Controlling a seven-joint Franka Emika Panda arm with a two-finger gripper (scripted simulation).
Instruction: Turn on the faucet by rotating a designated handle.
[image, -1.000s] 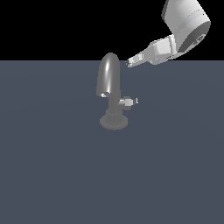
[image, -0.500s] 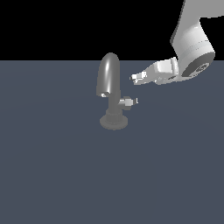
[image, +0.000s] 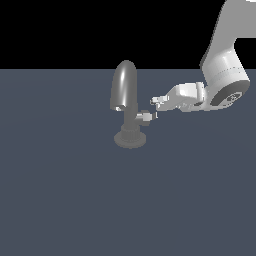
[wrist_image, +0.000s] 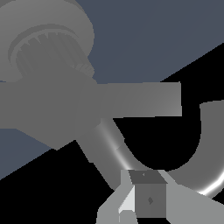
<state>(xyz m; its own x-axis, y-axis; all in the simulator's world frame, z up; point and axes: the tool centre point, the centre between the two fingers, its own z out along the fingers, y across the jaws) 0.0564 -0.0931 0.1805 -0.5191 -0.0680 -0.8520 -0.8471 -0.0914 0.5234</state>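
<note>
Near the middle of the dark blue-grey floor (image: 75, 200) I see the faucet (image: 125, 90), standing upright on its round ribbed base (image: 131, 137) with its thick arched spout curving down toward the exterior view's left. From its stem the handle (image: 144, 117) sticks out sideways to the exterior view's right, a short light-grey stub with a small thin lever at its tip.

Just beside that tip, on the exterior view's right and slightly higher, I have the gripper (image: 156, 102), reaching in level from the white arm (image: 225, 75). Its fingertips look very near the handle's end, but I cannot tell from this view whether they touch it.

On the wrist view, the handle (wrist_image: 135, 99) runs as a broad grey bar across the frame, with the ribbed base (wrist_image: 48, 48) behind it and the spout (wrist_image: 205, 166) curving past. The gripper (wrist_image: 144, 199) shows only partly at the frame's edge, so I cannot tell whether it is spread or closed. It grasps nothing I can see. I read no labels or writing anywhere.
</note>
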